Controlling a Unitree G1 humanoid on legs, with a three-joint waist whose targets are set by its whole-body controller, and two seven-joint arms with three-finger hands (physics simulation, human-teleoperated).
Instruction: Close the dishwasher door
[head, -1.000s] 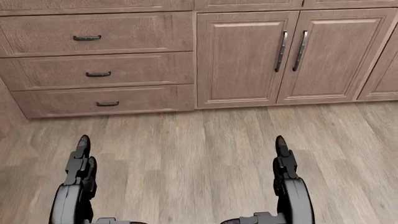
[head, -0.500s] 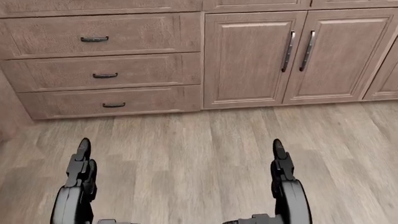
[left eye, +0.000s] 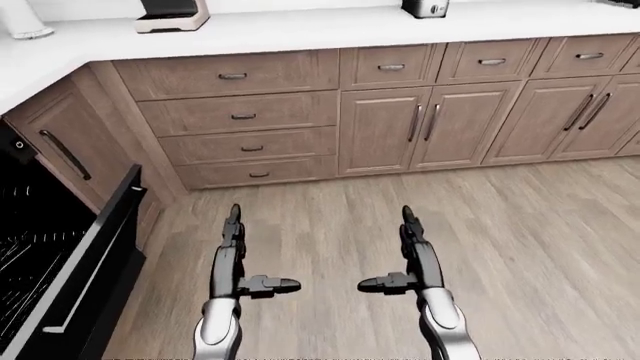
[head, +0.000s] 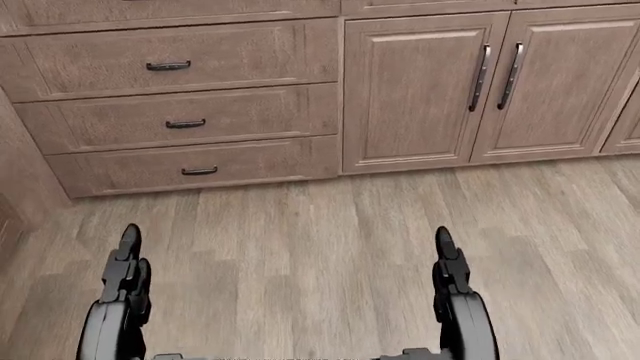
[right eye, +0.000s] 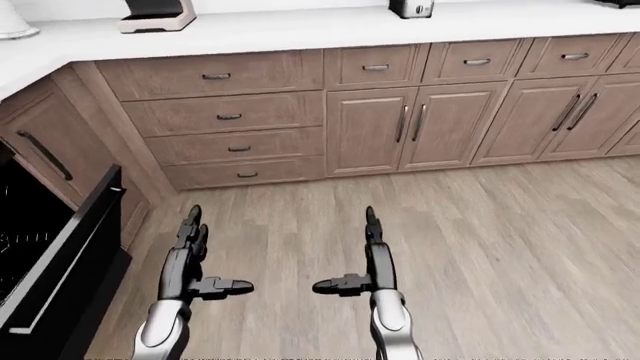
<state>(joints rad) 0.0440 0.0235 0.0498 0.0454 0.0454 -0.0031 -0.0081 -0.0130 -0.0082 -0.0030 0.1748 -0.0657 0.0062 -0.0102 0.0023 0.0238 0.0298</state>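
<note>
hanging open, well off to the left of the left hand, dishwasher door not yet touched; both hands empty, fingers straight, thumbs spread inward, right hand alongside, likely held ready above the floor during the approach

In the head view the whole picture has slid rightward: the camera turned left. The drawers and cupboard doors now sit further right, with more corner panel at left.
</note>
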